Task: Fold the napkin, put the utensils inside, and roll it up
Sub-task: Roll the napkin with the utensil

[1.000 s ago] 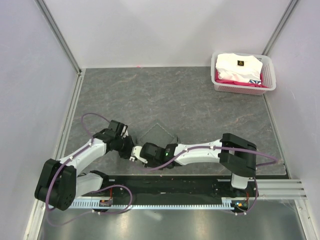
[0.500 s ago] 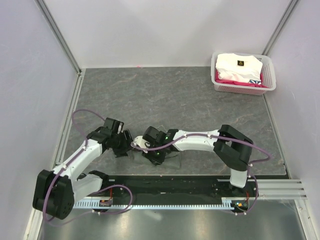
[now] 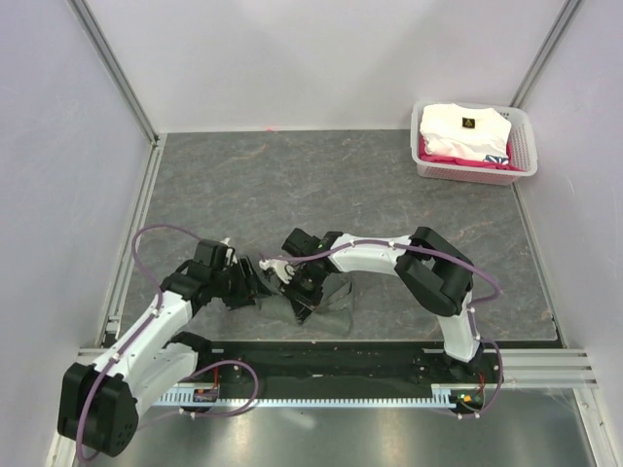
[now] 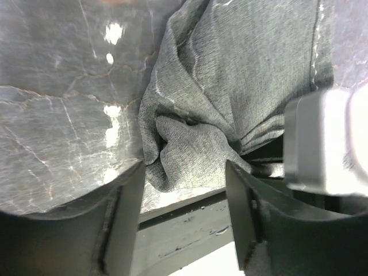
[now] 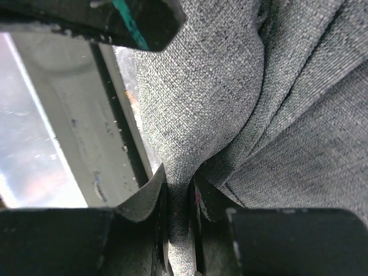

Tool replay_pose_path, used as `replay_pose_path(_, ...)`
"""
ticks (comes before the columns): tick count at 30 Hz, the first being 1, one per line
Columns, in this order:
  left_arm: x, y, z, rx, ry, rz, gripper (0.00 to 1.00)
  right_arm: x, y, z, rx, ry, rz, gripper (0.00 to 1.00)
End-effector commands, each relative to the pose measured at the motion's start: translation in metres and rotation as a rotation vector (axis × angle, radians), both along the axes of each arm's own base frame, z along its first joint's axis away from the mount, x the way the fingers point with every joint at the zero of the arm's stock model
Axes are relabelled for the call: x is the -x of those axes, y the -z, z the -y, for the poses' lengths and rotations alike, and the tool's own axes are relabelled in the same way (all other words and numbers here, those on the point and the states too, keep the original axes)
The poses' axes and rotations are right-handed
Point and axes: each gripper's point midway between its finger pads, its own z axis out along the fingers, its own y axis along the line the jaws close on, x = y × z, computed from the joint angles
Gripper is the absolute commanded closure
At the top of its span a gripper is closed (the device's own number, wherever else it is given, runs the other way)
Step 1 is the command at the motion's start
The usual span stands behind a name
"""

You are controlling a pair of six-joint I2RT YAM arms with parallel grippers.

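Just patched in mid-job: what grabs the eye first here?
The right gripper pinches a bunched fold of the grey napkin by the near edge of the table. The left gripper hangs open right beside it, over a crumpled corner. Far right, a white basket holds a folded white garment.

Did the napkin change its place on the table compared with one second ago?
No. The napkin, pinched by the right gripper, still lies bunched in about the same place as before.

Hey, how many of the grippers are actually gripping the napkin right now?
1. The right gripper is shut on a fold of the napkin. The left gripper is open, straddling a bunched corner without clamping it.
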Motion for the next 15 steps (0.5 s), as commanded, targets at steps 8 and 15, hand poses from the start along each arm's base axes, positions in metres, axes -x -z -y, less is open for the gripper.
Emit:
replay_pose_path(8,-0.006,0.014,0.008,0.023,0.003,-0.032,0.49,0.028,0.051,0.050,0.224,-0.017,-0.198,0.81)
replay_pose_path(15,-0.008,0.024,0.009,0.023,0.006,-0.047,0.57,0.020,0.049,0.049,0.213,-0.007,-0.195,0.81)
